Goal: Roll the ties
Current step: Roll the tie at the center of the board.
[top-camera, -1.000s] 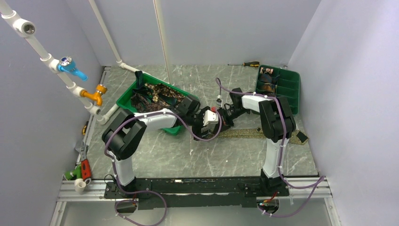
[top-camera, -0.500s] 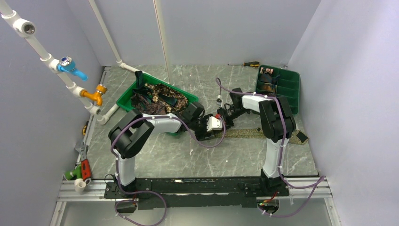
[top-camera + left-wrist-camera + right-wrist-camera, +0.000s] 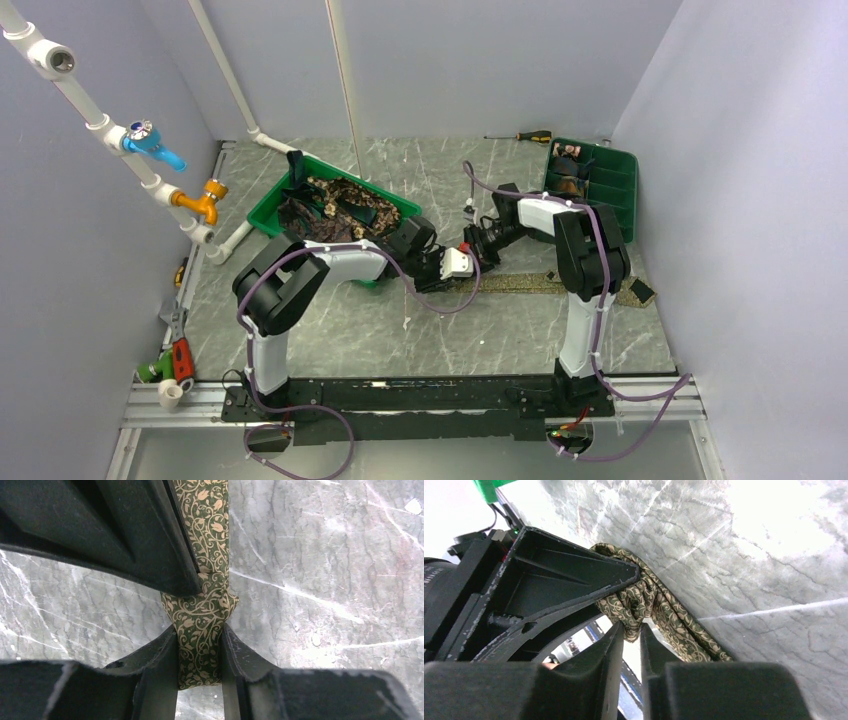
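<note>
A tie [image 3: 200,615], dark green with a gold vine pattern, is bunched into a small roll at one end. My left gripper [image 3: 200,632] is shut on that roll, one finger on each side. My right gripper [image 3: 631,627] meets it head-on and pinches a fold of the same tie [image 3: 644,600] in a narrow gap. One right finger [image 3: 125,535] fills the upper left of the left wrist view. From above, the left gripper [image 3: 443,268] and right gripper [image 3: 478,245] meet at mid-table. The rest of the tie [image 3: 560,284] lies flat, running right.
A green tray [image 3: 262,215] behind the left arm holds a pile of loose ties [image 3: 335,205]. A compartment tray [image 3: 620,185] at back right holds small coils [image 3: 568,185]. A screwdriver [image 3: 525,136] lies at the back. Pipes with taps [image 3: 150,145] line the left wall.
My left gripper has moved in against the right gripper and shut on the tie's rolled end. The right arm has shifted only slightly.
</note>
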Controlling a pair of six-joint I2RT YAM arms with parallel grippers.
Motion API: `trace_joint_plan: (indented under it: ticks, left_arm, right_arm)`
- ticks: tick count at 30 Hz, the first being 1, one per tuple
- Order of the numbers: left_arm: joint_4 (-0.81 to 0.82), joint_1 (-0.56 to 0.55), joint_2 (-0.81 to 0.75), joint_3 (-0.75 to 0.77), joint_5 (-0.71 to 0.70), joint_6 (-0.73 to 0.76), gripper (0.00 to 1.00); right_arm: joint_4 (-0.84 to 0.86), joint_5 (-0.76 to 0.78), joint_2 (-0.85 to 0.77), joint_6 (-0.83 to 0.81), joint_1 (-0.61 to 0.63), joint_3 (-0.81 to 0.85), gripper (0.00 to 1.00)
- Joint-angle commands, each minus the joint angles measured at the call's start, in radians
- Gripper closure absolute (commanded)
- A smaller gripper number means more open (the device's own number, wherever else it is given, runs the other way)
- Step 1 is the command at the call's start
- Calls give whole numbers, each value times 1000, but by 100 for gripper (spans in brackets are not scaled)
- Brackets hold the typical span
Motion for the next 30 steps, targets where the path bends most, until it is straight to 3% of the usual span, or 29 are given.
trace_joint_plan:
  ticks: [1,3,8,13,21,26,30]
  left_arm:
    - [-69,3,20,19,28,16,68]
    - [-82,5,29,33,24,5,66]
    - [-43,13,16,39,30,-36,35]
    - [1,-1,27,63,36,-70,25]
    - [25,-9,92,119,-16,-108,37]
    - [8,-5,91,94,17,-98,62]
    - [-17,-1,84,72,30,-94,67]
  right_arm:
    - [-11,-33,6,-23,-11,29,88]
    - [-10,-31,13,-27,-9,25,100]
    - [-11,-31,25,-31,-9,13,100]
    - [1,-42,16,-17,-10,8,100]
    - [-12,-53,2,-12,-9,8,100]
    - [-35,-31,0,-36,-10,8,100]
    - [-37,36,20,-66,-12,9,100]
